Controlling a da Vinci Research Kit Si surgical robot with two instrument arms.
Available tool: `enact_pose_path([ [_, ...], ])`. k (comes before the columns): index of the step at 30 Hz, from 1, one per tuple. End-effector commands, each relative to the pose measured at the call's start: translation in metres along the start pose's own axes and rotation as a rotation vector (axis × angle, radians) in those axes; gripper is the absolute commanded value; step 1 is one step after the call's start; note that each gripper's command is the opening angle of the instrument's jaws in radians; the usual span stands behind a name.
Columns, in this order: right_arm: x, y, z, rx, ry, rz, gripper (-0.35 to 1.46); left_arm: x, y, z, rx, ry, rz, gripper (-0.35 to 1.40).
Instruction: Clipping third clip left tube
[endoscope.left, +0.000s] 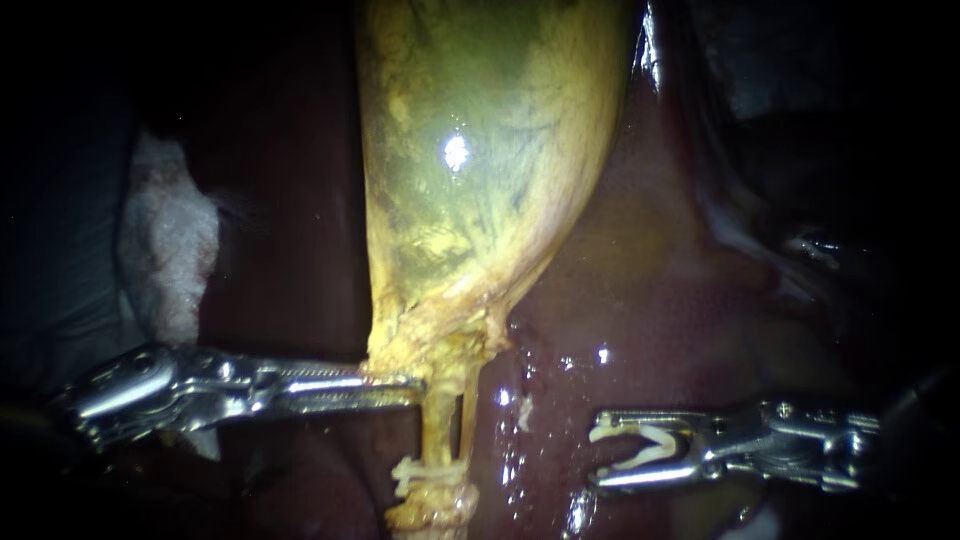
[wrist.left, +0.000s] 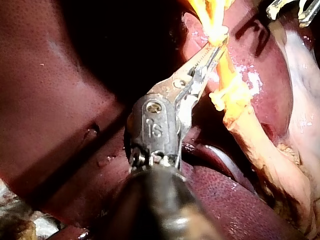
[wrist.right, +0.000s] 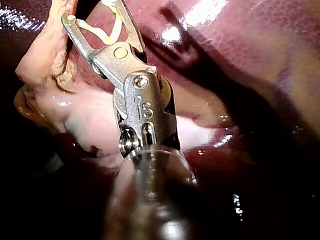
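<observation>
Nearest the lens, your left instrument (endoscope.left: 408, 384) comes in low. Its jaws are clamped on the gallbladder neck (endoscope.left: 440, 345), right where it narrows into the left tube (endoscope.left: 437, 420). The tube runs down from there with a thinner strand just beside it on its right, and white clips (endoscope.left: 428, 470) cross it lower down. Your right instrument (endoscope.left: 597, 450) lies over the liver (endoscope.left: 650, 300), to the right of the tube and well apart from it. Its jaws stand wide, yet they grasp an open clip (endoscope.left: 660, 443) that touches both; your right wrist view shows the same. The yellow-green gallbladder (endoscope.left: 480, 150) fills the view above. White gauze (endoscope.left: 170, 250) sits beyond your left shaft.
</observation>
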Motion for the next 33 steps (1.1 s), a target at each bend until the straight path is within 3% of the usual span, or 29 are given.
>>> enact_pose_path([
  [1, 0.0, 0.0, 0.0, -0.001, 0.0, 0.0, 0.51, 0.0, 0.0, 0.0, 0.0, 0.0, 0.0, -0.35],
  [15, 0.0, 0.0, 0.0002, -0.002, 0.001, 0.0, 0.51, 0.0, -0.0001, -0.0002, -0.002, -0.001, 0.0, -0.35],
  [33, 0.0002, -0.0003, 0.0017, -0.006, 0.007, 0.0, 0.51, 0.0006, -0.0003, -0.0031, 0.0, -0.001, -0.004, -0.35],
])
